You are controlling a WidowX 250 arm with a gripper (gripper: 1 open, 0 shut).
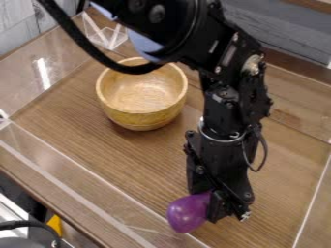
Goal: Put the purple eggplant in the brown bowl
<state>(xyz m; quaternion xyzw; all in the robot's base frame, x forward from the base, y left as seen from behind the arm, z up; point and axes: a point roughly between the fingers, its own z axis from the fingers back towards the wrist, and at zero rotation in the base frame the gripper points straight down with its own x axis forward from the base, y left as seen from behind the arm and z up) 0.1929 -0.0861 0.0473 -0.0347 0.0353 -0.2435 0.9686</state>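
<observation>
The purple eggplant sits low at the front of the wooden table, its bulbous end showing at the lower left of the black gripper. The gripper points straight down and is shut on the eggplant; its fingertips are mostly hidden behind the fruit and the gripper body. The brown bowl, round, light wood with a paler inside, stands further back and to the left, well apart from the gripper. Nothing shows inside the bowl.
Clear plastic walls fence the wooden tabletop on the left and front. The black arm arches over the bowl's right side. A dark cable and a yellow part lie at the bottom left outside the fence.
</observation>
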